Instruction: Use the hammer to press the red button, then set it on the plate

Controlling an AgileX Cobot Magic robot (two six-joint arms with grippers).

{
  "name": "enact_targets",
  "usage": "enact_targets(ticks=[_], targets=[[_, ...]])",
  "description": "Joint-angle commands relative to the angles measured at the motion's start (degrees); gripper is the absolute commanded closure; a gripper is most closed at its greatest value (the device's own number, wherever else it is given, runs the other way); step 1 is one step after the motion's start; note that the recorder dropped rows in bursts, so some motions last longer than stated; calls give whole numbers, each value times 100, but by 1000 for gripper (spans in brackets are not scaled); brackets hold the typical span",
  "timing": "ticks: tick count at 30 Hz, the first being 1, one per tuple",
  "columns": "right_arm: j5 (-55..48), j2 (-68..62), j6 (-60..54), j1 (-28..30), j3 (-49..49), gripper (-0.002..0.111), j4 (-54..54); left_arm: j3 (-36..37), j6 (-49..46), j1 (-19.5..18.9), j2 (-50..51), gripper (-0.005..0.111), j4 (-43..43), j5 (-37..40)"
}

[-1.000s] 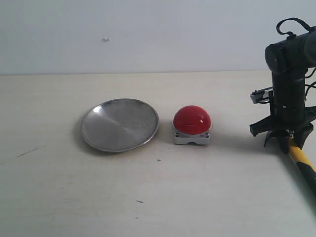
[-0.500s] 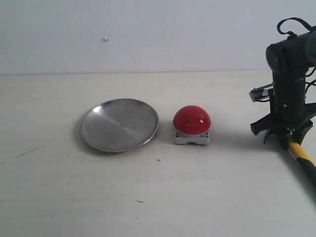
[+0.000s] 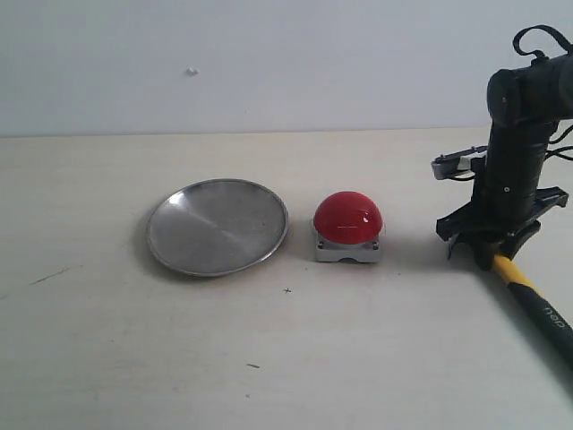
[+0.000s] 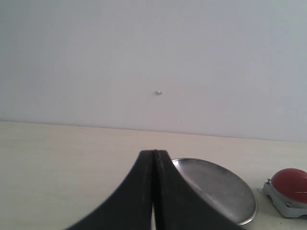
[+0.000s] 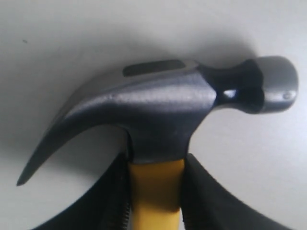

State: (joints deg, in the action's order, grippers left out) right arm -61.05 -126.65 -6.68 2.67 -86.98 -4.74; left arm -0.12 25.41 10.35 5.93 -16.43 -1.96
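Note:
The hammer [image 5: 158, 100] shows its dark steel head in the right wrist view, with the yellow handle just below the head clamped between the fingers of my right gripper [image 5: 154, 191]. In the exterior view that gripper [image 3: 494, 255] stands at the table's right side, and the hammer's yellow-and-black handle [image 3: 537, 305] trails toward the lower right. The red button [image 3: 348, 218] sits on its grey base left of the gripper, apart from it. The plate [image 3: 218, 226] lies left of the button. My left gripper [image 4: 154, 155] is shut on nothing, with the plate [image 4: 218, 184] and button [image 4: 290, 182] beyond it.
A pale table [image 3: 286, 358] carries everything, with a plain white wall [image 3: 269, 63] behind. The right arm's dark column [image 3: 524, 134] rises at the right edge. Small dark marks [image 3: 253, 365] dot the table's front.
My right gripper has shifted left toward the button and turned, carrying the hammer with it. More of the handle's lettering shows now. Plate and button have not moved.

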Motion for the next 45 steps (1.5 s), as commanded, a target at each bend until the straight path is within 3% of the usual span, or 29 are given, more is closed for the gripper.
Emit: enact_targets(ticks=[1, 8, 22, 31, 37, 45], targets=[[172, 294, -486, -2, 111, 108, 985, 12, -19, 43, -29, 107, 32, -41], [605, 1102, -670, 177, 811, 108, 1280, 12, -19, 43, -29, 107, 32, -41], [765, 1937, -2614, 814, 1940, 108, 3670, 12, -19, 43, -29, 107, 32, -41], [632, 2345, -4618, 814, 2747, 108, 6397, 12, -19, 43, -29, 107, 32, -41], [321, 2664, -5194, 814, 3064, 108, 7055, 12, -19, 43, -29, 107, 32, -41], [-102, 2994, -6575, 814, 3919, 108, 9115, 12, -19, 43, -29, 107, 32, -41]])
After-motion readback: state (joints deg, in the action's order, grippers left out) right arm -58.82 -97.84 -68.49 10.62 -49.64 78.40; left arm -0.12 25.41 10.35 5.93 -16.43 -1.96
